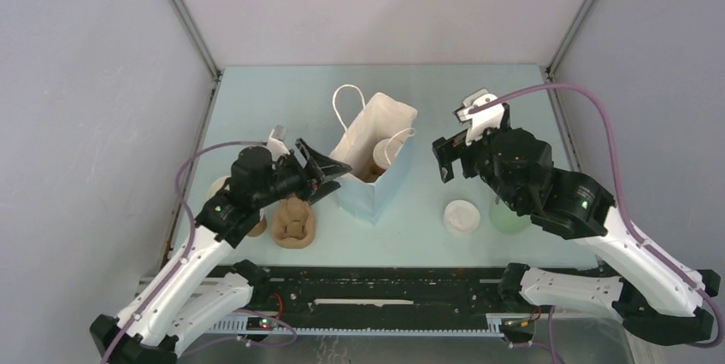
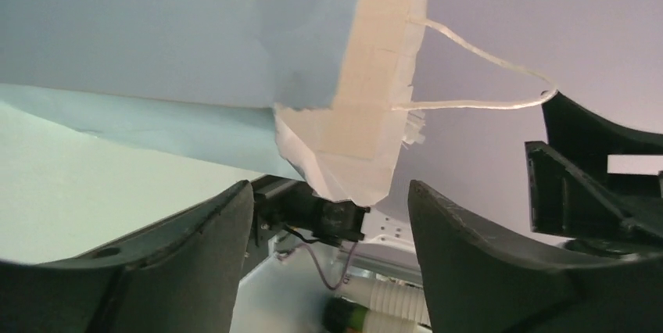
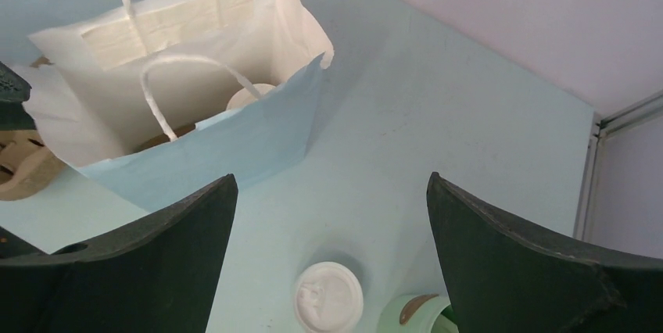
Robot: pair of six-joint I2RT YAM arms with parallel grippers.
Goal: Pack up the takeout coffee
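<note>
A: Where's your cup [image 1: 381, 157]?
B: Inside the bag [image 1: 369, 200] on the counter [image 1: 282, 108], rim up.
A: And your hands?
B: Your left hand [image 1: 332, 178] is spread wide, straddling the bag's left rim. Your right hand [image 1: 445, 161] hangs released just right of the bag, holding nothing.

Inside the paper bag [image 1: 366, 197], the takeout coffee [image 1: 381, 159] shows only its rim and upper wall, the rest hidden by the bag's sides. Right of the bag, the right arm [image 1: 547, 186] covers most of the green cup [image 1: 508, 221]; left of it, the left arm [image 1: 250, 186] overlaps the brown carrier [image 1: 293, 226].
</note>
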